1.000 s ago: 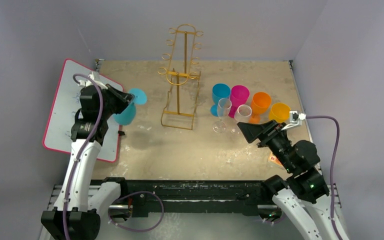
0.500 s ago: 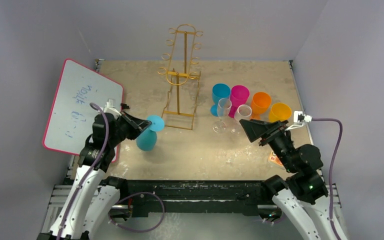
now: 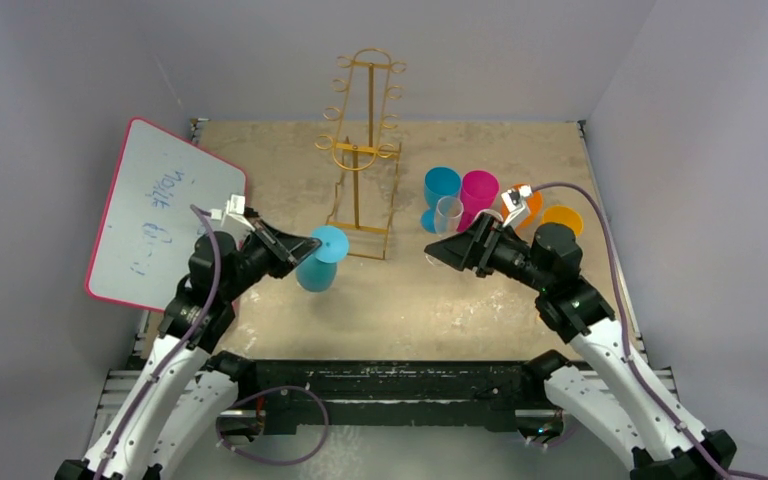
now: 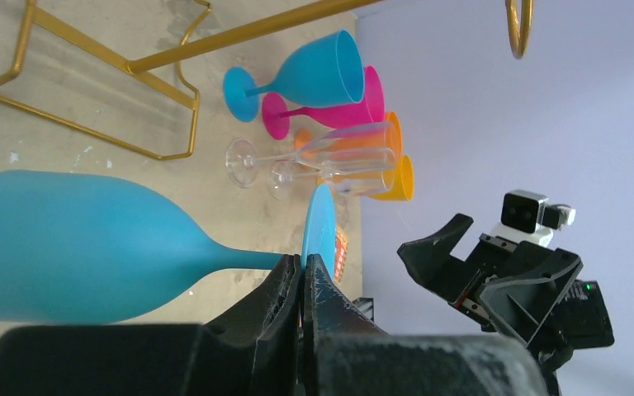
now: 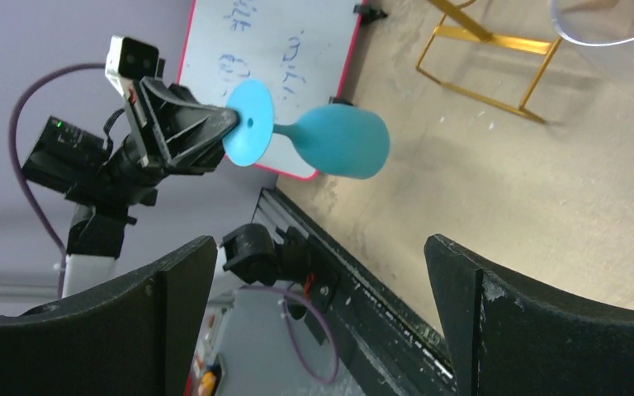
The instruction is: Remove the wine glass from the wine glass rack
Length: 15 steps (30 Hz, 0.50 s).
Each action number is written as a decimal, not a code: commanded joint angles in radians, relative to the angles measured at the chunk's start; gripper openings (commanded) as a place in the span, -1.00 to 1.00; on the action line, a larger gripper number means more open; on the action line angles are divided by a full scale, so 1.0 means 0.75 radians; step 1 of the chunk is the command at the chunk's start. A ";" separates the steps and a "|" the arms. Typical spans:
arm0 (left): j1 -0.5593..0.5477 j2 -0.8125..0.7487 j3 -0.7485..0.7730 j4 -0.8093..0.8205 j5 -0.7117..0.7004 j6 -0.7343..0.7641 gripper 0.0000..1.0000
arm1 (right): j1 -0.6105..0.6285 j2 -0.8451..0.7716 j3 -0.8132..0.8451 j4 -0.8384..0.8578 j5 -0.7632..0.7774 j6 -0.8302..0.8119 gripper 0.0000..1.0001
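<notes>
A teal wine glass (image 3: 313, 275) hangs in the air in front of the gold wire wine glass rack (image 3: 360, 150), tilted with its bowl down and apart from the rack. My left gripper (image 3: 305, 247) is shut on its round foot, where the stem joins. In the left wrist view the bowl (image 4: 74, 247) lies left of the closed gripper (image 4: 301, 264), with the rack's post (image 4: 248, 34) above. My right gripper (image 3: 440, 252) stands wide open and empty to the right of the glass. It faces the glass (image 5: 338, 140), with nothing between its fingers (image 5: 320, 247).
Blue (image 3: 441, 185), pink (image 3: 478, 190), orange (image 3: 528, 203) and yellow (image 3: 565, 217) goblets and a clear glass (image 3: 448, 212) stand at the right, partly behind the right arm. A whiteboard (image 3: 160, 215) leans at the left. Grey walls close in the table.
The left arm carried the teal glass from the whiteboard side rightward to the front of the rack. The right arm swung left and forward toward it, still open.
</notes>
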 commanded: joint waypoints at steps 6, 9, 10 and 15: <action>-0.086 0.069 0.006 0.248 0.109 0.031 -1.00 | -0.001 0.036 0.106 0.091 -0.149 0.006 1.00; -0.288 0.110 -0.033 0.447 0.055 0.018 -1.00 | -0.002 0.028 0.057 0.180 -0.168 0.051 1.00; -0.369 0.112 -0.024 0.422 -0.047 0.046 -1.00 | -0.001 0.030 0.047 0.197 -0.167 0.073 1.00; -0.625 0.166 -0.062 0.520 -0.268 0.052 -1.00 | -0.001 0.039 0.069 0.150 -0.184 0.052 0.99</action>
